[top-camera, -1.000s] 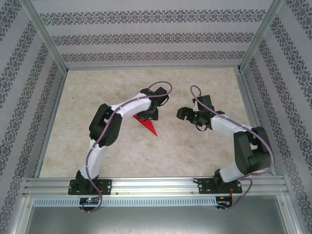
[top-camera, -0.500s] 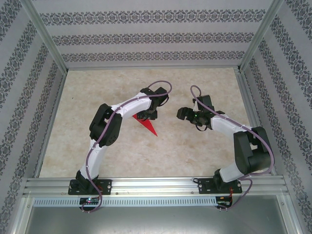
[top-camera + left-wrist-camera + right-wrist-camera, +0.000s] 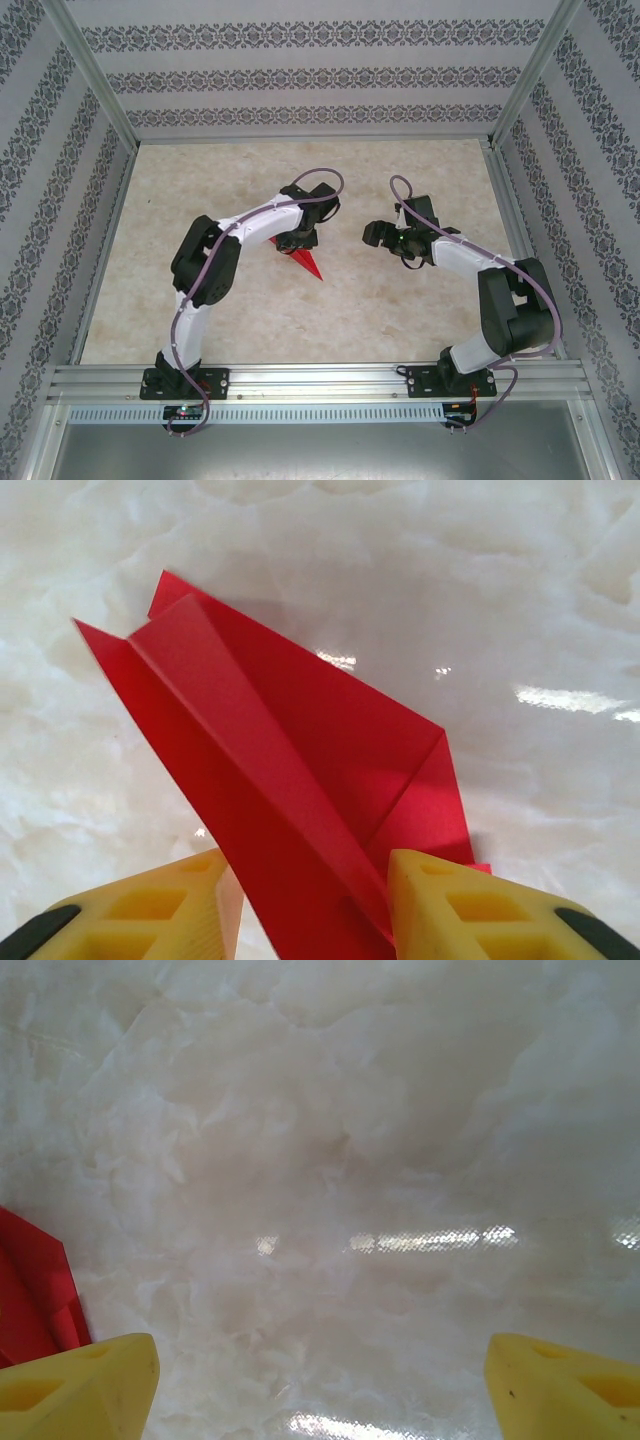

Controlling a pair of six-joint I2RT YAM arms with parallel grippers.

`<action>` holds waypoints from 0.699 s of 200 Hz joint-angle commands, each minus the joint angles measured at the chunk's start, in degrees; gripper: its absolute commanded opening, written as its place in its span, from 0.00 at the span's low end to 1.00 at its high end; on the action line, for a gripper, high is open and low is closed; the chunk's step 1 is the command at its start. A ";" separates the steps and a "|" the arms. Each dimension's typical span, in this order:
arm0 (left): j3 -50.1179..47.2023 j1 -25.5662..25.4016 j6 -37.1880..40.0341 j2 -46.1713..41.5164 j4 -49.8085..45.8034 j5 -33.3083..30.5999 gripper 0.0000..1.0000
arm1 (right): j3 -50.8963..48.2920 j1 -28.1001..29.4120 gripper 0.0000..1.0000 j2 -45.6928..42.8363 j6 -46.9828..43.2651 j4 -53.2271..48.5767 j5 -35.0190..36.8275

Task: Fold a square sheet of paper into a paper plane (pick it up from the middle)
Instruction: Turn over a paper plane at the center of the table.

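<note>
The paper plane (image 3: pixel 308 264) is a creased red dart near the table's middle, its nose toward the near right. In the left wrist view the paper plane (image 3: pixel 290 780) runs from between my yellow fingers up to its spread tail. My left gripper (image 3: pixel 296 242) (image 3: pixel 312 865) is part open around its folded body. My right gripper (image 3: pixel 372 234) (image 3: pixel 320 1360) hovers to the right of the plane, open and holding nothing. A red corner of the plane (image 3: pixel 30 1290) shows at its left.
The pale marbled table (image 3: pixel 420 310) is fenced by metal rails (image 3: pixel 510 210) and patterned walls on three sides. The two arm bases stand on the near rail (image 3: pixel 320 382).
My left gripper has shifted slightly up and left with the plane's tail. The plane now looks shorter from above, its nose still at the same spot. The right arm has stayed still.
</note>
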 commanded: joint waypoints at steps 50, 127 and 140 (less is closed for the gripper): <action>-3.50 -0.09 -4.23 -4.02 5.07 2.01 0.38 | 1.30 -0.39 0.84 1.14 0.75 -0.21 -0.99; -4.27 -0.01 -4.10 -4.24 5.70 1.50 0.13 | 1.46 -0.30 0.84 1.49 0.67 -0.28 -1.03; -4.00 0.02 -3.56 -4.96 5.76 0.96 0.05 | 1.47 -0.32 0.84 1.38 0.46 -0.46 -0.70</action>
